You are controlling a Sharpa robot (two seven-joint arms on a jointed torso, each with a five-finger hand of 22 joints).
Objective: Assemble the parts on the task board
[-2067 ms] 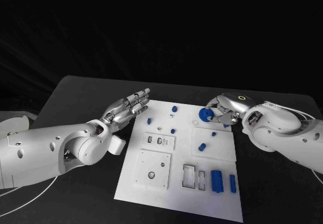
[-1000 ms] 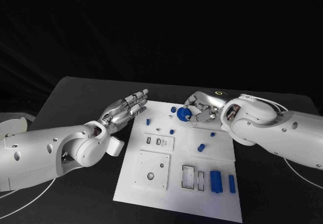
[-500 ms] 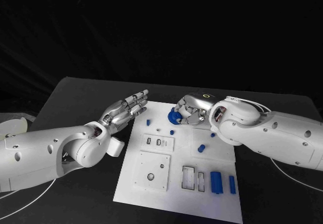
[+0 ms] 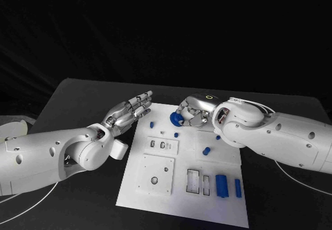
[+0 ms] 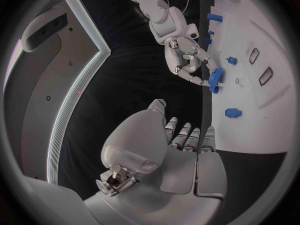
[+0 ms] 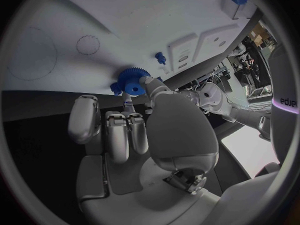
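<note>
Right hand [image 4: 195,113] around blue gear [image 4: 177,119], gear half hidden.

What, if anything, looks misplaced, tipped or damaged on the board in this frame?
Nothing stands out. The right hand holds a blue gear over the far end of the task board, the left hand hovers flat and empty beside the board, and the other blue parts sit tidily on the plate.
</note>
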